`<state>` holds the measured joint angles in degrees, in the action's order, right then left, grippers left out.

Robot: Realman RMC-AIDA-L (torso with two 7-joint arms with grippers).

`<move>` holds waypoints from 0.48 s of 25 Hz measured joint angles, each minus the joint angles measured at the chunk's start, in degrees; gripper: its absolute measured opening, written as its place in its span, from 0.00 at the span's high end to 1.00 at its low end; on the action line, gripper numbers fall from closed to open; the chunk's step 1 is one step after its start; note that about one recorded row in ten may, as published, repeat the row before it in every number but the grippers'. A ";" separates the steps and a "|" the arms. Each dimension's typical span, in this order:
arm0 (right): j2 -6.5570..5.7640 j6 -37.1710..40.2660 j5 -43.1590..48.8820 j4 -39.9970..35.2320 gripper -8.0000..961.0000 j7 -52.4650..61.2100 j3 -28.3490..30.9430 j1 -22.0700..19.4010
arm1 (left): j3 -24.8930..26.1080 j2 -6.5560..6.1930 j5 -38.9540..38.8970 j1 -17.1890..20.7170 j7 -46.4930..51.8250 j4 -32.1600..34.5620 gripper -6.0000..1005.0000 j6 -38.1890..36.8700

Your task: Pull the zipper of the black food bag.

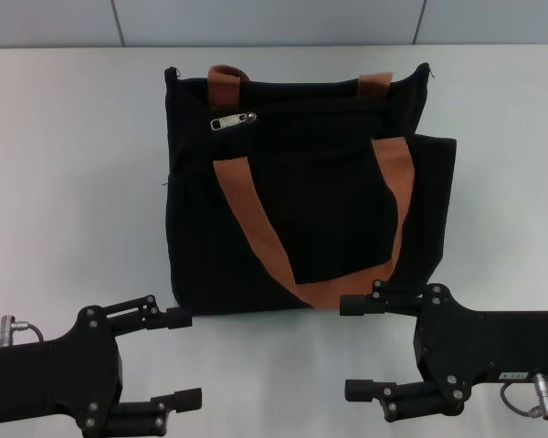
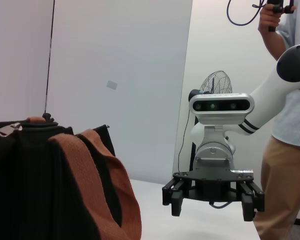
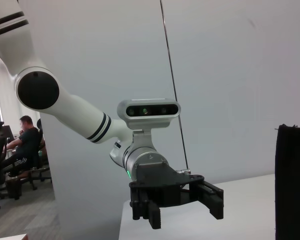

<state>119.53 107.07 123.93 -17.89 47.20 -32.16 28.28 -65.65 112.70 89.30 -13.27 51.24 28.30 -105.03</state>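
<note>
The black food bag (image 1: pixel 329 201) lies on the white table (image 1: pixel 73 182), its brown-orange handles (image 1: pixel 242 196) across the front. The silver zipper pull (image 1: pixel 232 121) sits near the bag's far left top edge. It also shows in the left wrist view (image 2: pixel 5 131), on top of the bag (image 2: pixel 35 185). My left gripper (image 1: pixel 184 358) is open and empty, near the bag's front left corner. My right gripper (image 1: pixel 349 349) is open and empty, just in front of the bag's front right edge. The right wrist view shows only a strip of the bag (image 3: pixel 290 185).
The left wrist view shows my right gripper (image 2: pixel 212 200) farther off, a person (image 2: pixel 290 150) standing beside the table and a fan (image 2: pixel 215 82) behind. The right wrist view shows my left gripper (image 3: pixel 182 207) and a seated person (image 3: pixel 25 140) in the background.
</note>
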 joint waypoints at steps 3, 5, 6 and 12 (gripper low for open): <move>0.00 -0.02 -0.03 0.00 0.15 0.00 0.00 -0.07 | 0.00 0.07 0.00 0.00 0.00 0.00 0.21 0.00; 0.00 -0.02 -0.04 0.00 0.15 0.00 0.00 -0.10 | 0.00 0.08 0.00 -0.03 0.00 0.00 0.21 0.00; 0.00 -0.03 -0.05 -0.01 0.15 0.00 0.00 -0.12 | 0.00 0.08 0.00 -0.05 0.00 0.00 0.21 0.00; 0.00 -0.55 -0.10 -0.01 0.15 0.00 0.12 -0.16 | 2.01 0.42 -0.01 -0.18 -0.10 0.06 0.21 0.00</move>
<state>119.53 106.51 123.83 -17.90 47.20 -32.04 28.12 -63.65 113.11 89.28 -13.45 51.13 28.36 -105.02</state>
